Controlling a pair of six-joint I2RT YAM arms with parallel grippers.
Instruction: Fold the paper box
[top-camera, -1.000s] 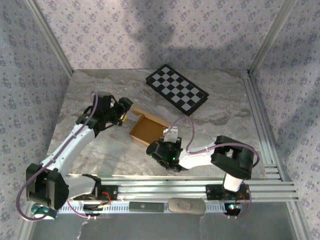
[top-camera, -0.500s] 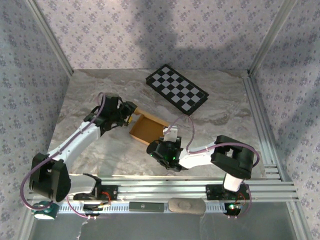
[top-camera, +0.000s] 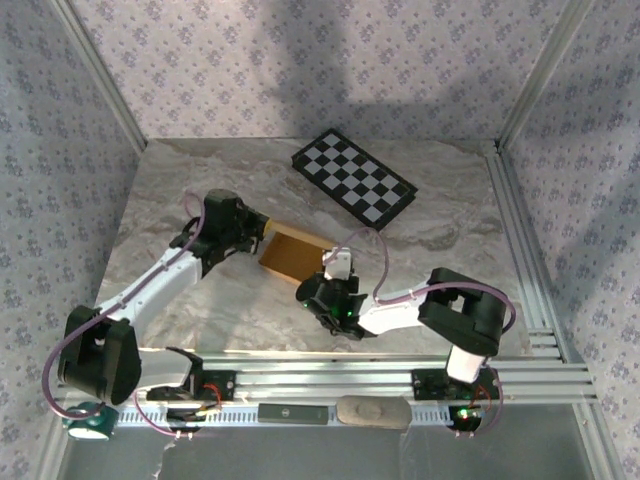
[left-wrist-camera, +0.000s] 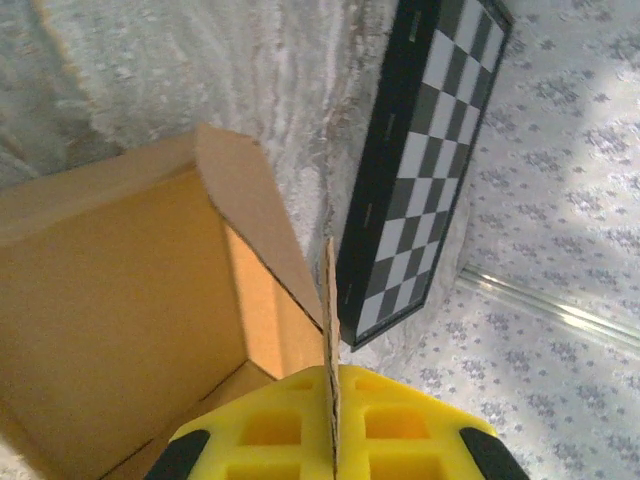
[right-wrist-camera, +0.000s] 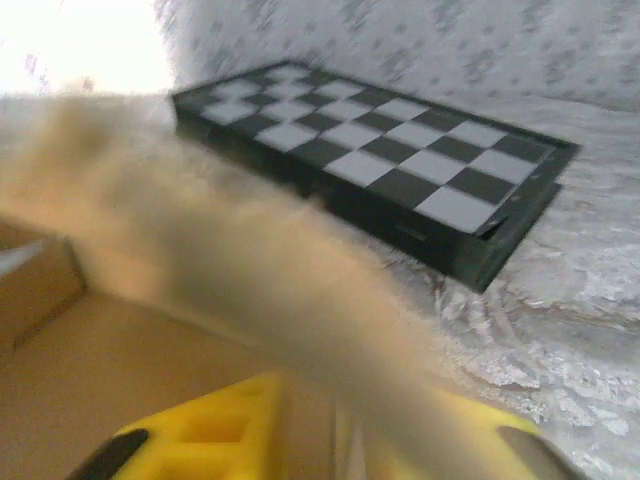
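Where the top view looks down on the marble table (top-camera: 180, 180), the left gripper (top-camera: 262, 232) sits left of centre with its jaws closed against the left end of the paper box (top-camera: 295, 255), a tan cardboard piece lying in the middle of the frame. The right gripper (top-camera: 338, 266) is at the box's lower right edge, touching or just beside it, and from this height I cannot tell how its jaws stand. A black-and-white checkered board (top-camera: 353, 178) lies flat above and to the right of the box, apart from it, near the patterned back wall (top-camera: 300, 60). In the left wrist view, the yellow fingers (left-wrist-camera: 270, 430) at the bottom of the frame are pressed together on a thin upright cardboard wall that rises between them; the open brown inside of the box spreads over the lower left, and the board stands along the right of centre. In the right wrist view, yellow fingers (right-wrist-camera: 200, 435) show at the bottom edge with a blurred cardboard flap sweeping diagonally across them, so I cannot tell whether they grip it; the board lies across the upper half.
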